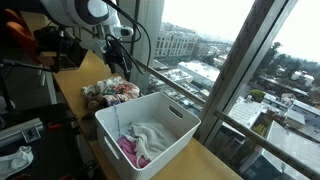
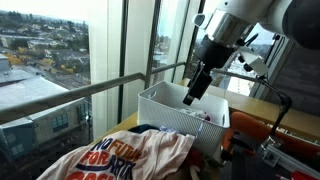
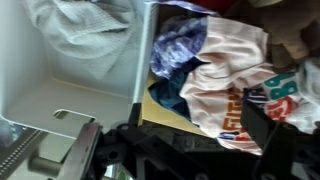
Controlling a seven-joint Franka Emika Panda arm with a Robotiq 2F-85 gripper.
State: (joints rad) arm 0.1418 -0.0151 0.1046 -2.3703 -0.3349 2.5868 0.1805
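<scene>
Fingers (image 3: 274, 140) spread wide and empty, gripper (image 1: 119, 62) hovering over the white T-shirt (image 3: 235, 75) at two o'clock in the wrist view, basket (image 3: 70, 85) wall at nine. Wise to drop straight onto a thick fold, clear of that wall.

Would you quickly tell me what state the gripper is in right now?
Gripper: open, holding nothing, above the clothes beside the white basket.

Crumpled printed white T-shirt (image 3: 236, 78) beside white basket (image 3: 62, 88)
</scene>
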